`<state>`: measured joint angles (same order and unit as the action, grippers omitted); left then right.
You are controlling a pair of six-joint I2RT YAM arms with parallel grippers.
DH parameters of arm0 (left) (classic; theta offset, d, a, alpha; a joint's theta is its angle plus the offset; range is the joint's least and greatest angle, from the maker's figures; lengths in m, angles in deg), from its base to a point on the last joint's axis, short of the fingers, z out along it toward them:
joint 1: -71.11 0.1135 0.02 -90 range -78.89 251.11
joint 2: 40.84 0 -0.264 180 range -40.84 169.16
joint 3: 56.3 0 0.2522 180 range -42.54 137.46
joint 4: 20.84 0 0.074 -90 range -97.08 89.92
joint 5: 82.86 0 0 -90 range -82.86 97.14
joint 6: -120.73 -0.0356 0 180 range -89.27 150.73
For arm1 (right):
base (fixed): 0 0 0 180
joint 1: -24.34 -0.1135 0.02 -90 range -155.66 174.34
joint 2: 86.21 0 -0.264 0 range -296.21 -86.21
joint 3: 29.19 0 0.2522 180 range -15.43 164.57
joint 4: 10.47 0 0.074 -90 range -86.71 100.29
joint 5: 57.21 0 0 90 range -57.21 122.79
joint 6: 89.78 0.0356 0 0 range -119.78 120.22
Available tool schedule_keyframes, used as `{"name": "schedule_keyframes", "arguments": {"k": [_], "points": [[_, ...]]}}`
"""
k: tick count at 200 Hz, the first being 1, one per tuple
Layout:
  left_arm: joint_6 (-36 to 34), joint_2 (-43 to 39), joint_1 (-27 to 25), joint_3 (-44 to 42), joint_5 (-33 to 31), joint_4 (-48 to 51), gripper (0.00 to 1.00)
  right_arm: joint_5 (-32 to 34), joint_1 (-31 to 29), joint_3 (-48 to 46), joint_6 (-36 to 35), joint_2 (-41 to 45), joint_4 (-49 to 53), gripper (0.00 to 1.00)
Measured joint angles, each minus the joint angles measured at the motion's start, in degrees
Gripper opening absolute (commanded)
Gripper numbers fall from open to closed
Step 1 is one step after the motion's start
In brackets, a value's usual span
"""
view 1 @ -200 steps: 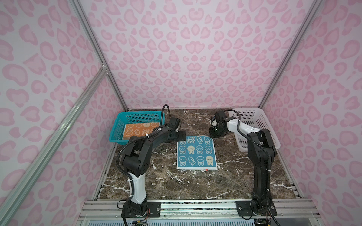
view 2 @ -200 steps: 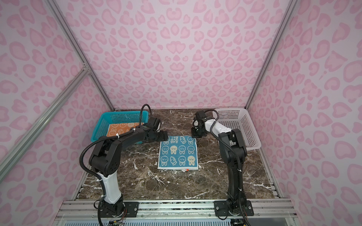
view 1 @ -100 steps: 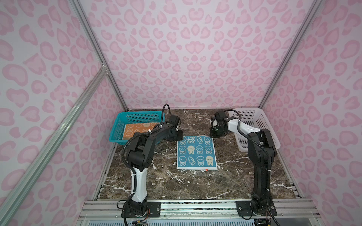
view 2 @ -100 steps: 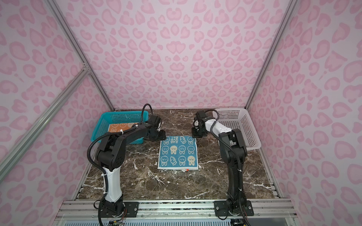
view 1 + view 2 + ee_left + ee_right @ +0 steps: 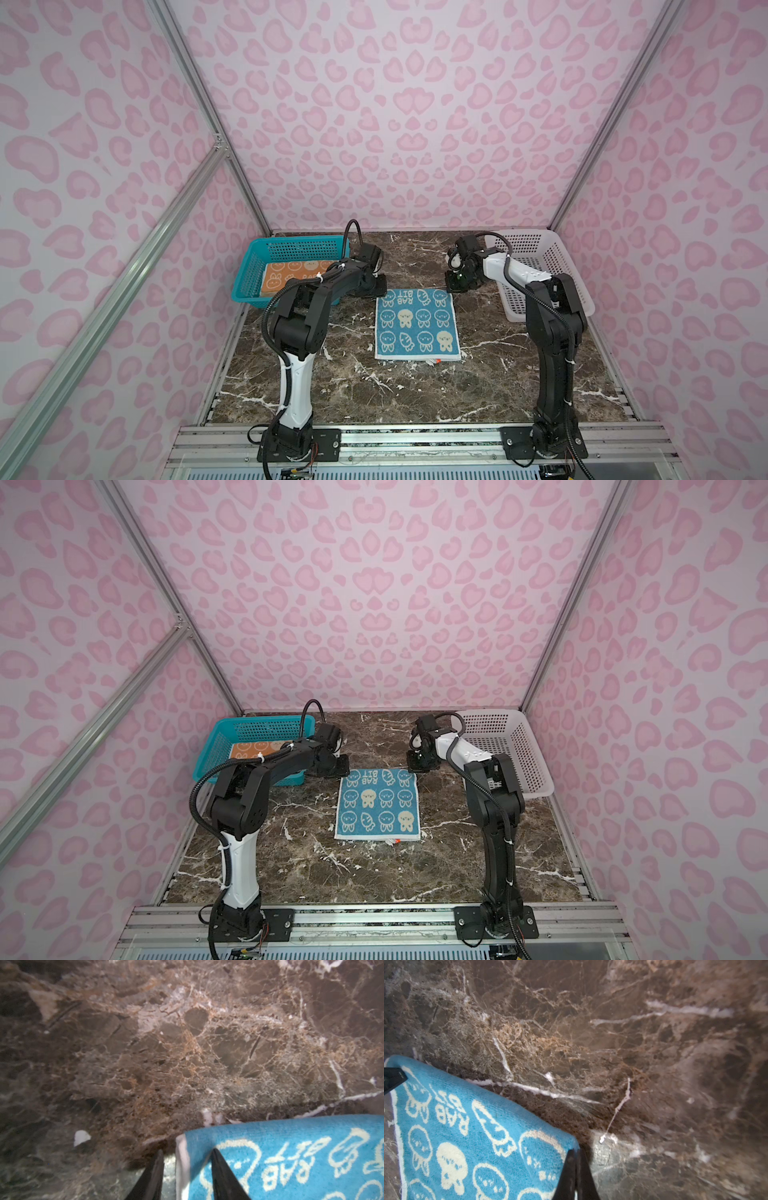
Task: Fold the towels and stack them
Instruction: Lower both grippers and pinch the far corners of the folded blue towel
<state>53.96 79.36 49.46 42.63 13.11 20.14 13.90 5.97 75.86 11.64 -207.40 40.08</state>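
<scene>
A blue towel [image 5: 417, 324] [image 5: 377, 804] with white rabbit drawings lies flat in the middle of the marble table. At its far left corner my left gripper [image 5: 372, 287] [image 5: 186, 1153] is low on the table and open. One finger rests on the blue towel [image 5: 291, 1157], the other on the marble, and the white hem runs between them. My right gripper [image 5: 457, 284] [image 5: 576, 1151] is shut on the far right corner of the blue towel [image 5: 467, 1136]. An orange towel [image 5: 291, 274] [image 5: 253, 750] lies in the teal basket.
The teal basket [image 5: 307, 249] [image 5: 266, 729] stands at the back left, right beside the left arm. A white basket [image 5: 540, 266] [image 5: 511, 746] stands at the back right, behind the right arm. Bare marble lies in front of the blue towel.
The left arm's elbow has swung up and inward while its gripper stays at the towel's far left corner. The right arm and the blue towel have not moved.
</scene>
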Motion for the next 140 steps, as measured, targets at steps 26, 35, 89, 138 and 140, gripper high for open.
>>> {"name": "schedule_keyframes", "arguments": {"k": [26,35,89,138,140], "points": [[-0.35,0.22,0.07,0.02,0.00,-0.15,0.28,0.00,0.00,0.00,-0.02,0.00,0.02,0.00],[-0.33,0.26,0.07,0.02,0.00,-0.15,0.27,0.00,0.00,0.00,-0.04,0.00,0.09,0.00],[-0.74,0.90,0.04,0.42,0.07,-0.79,0.25,-0.02,0.00,0.00,-0.24,0.02,0.17,0.00],[-0.72,1.27,0.04,0.55,0.24,-2.05,0.20,-0.02,0.07,-0.04,-0.46,0.13,0.17,0.00],[-0.74,1.27,0.04,0.52,0.22,-2.05,0.19,-0.02,0.07,-0.04,-0.46,0.13,0.17,0.00]]}}
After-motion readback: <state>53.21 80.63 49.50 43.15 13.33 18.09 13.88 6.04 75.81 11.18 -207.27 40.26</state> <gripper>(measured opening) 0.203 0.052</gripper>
